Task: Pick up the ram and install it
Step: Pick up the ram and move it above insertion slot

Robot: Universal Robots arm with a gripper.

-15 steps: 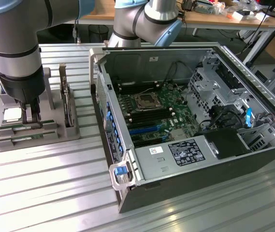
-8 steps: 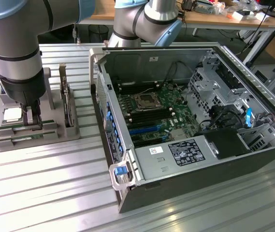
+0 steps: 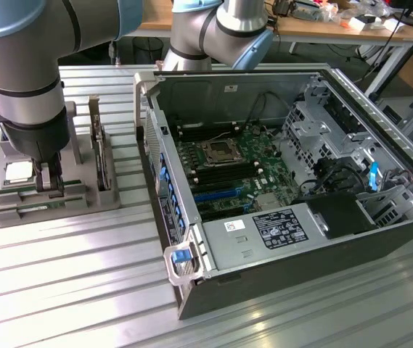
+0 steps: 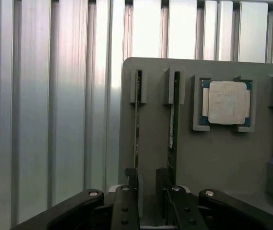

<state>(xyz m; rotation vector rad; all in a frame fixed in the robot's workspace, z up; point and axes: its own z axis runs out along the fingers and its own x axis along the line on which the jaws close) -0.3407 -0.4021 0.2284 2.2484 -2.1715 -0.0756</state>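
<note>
Hovering open over the grey holder (image 4: 150,96), the jaws stand near the ram (image 4: 137,120), twin stick (image 4: 173,115) and processor (image 4: 227,102).

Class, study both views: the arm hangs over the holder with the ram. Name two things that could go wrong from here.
1. The ram and its twin stand close together in the holder; the open end effector could catch both or come down on an edge.
2. The processor sits in the same holder; a knock might jolt it.
</note>
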